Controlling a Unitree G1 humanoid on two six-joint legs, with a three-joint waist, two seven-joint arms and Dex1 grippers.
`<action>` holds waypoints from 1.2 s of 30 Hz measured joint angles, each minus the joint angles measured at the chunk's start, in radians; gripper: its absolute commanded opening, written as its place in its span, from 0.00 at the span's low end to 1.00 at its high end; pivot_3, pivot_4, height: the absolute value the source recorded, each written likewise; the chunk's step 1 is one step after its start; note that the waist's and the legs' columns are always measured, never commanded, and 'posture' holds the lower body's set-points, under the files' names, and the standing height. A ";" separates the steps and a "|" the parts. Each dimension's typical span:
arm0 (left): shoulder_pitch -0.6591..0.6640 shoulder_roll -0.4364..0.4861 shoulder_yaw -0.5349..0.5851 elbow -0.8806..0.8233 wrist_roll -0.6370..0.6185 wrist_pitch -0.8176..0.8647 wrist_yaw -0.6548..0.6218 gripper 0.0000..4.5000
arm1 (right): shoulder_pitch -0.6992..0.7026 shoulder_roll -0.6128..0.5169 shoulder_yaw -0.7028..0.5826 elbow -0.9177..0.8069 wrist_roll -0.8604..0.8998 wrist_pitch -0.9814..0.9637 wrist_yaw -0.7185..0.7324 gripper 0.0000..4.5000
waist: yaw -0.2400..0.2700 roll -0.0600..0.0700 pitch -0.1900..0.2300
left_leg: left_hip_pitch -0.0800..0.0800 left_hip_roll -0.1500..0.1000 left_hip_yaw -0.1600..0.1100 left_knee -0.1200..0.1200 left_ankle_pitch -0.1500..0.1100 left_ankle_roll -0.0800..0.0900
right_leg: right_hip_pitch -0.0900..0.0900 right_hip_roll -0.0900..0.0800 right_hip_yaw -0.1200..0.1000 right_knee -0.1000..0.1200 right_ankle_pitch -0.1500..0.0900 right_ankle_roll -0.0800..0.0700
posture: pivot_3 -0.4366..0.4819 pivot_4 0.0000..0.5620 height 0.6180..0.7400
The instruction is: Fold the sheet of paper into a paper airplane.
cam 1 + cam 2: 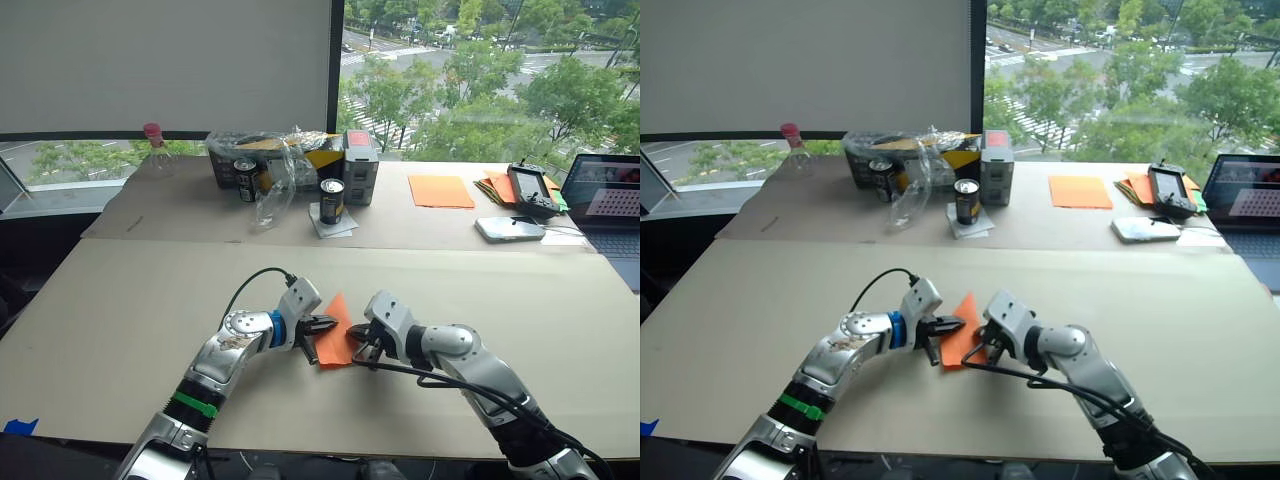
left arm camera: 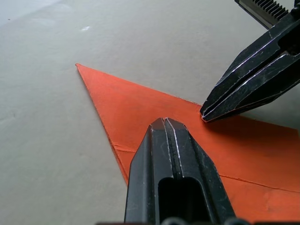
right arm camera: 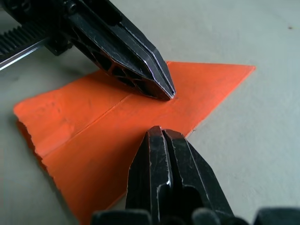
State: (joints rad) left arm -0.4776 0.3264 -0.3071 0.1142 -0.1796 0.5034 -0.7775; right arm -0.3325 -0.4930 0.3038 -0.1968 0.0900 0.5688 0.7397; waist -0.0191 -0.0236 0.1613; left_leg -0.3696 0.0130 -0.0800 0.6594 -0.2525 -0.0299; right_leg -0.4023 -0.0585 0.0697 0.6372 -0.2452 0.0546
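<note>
The sheet of paper (image 1: 336, 338) lies flat on the brown table, folded into a small orange pointed wedge with a centre crease, the form of the paper airplane. Its tip points away from me. My left gripper (image 1: 323, 325) is shut, and its tips press down on the wedge's left part. The right gripper (image 1: 358, 350) is shut too, with its tips resting at the wedge's right edge. In the left wrist view the shut left fingers (image 2: 169, 140) sit over the paper (image 2: 136, 103), and the right gripper's tip (image 2: 207, 114) touches it. The right wrist view shows the paper (image 3: 89, 140) under both tips.
At the back stand two cans (image 1: 331, 200), a grey box (image 1: 359, 165), a clear plastic bag (image 1: 275, 165) and a bottle (image 1: 155, 150). A smooth orange sheet (image 1: 440, 190), a stack of coloured sheets (image 1: 495, 187), a controller (image 1: 530, 188), a phone (image 1: 510, 229) and a laptop (image 1: 610, 200) sit far right.
</note>
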 measured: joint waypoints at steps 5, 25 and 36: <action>-0.002 0.000 -0.003 0.001 0.000 0.000 -0.002 0.00 | 0.042 -0.040 -0.004 -0.045 0.014 -0.005 0.035 0.01 | 0.001 0.000 0.000 | 0.000 0.000 0.000 0.000 0.000 0.000 | 0.000 0.000 0.000 0.000 0.000 0.000 | 0.48 0.27 0.93; -0.004 -0.017 -0.001 0.006 0.017 -0.002 0.001 0.00 | 0.139 -0.147 -0.094 -0.274 0.211 0.215 0.088 0.01 | 0.004 0.000 0.000 | 0.000 0.000 0.000 0.000 0.000 0.000 | 0.001 0.000 0.000 -0.003 0.000 0.001 | 0.48 0.27 0.93; -0.047 -0.023 0.003 0.071 0.019 -0.027 -0.036 0.00 | -0.009 -0.084 -0.032 -0.261 0.192 0.310 -0.038 0.01 | 0.005 0.000 0.000 | -0.002 0.000 0.000 0.000 0.000 0.000 | 0.001 -0.001 -0.001 -0.005 0.002 -0.001 | 0.48 0.27 0.93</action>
State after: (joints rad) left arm -0.5246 0.3038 -0.3041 0.1848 -0.1608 0.4761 -0.8139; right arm -0.3413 -0.5767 0.2717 -0.4575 0.2823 0.8788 0.7012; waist -0.0146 -0.0238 0.1614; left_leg -0.3716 0.0126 -0.0802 0.6597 -0.2525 -0.0299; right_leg -0.4015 -0.0591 0.0688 0.6322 -0.2427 0.0535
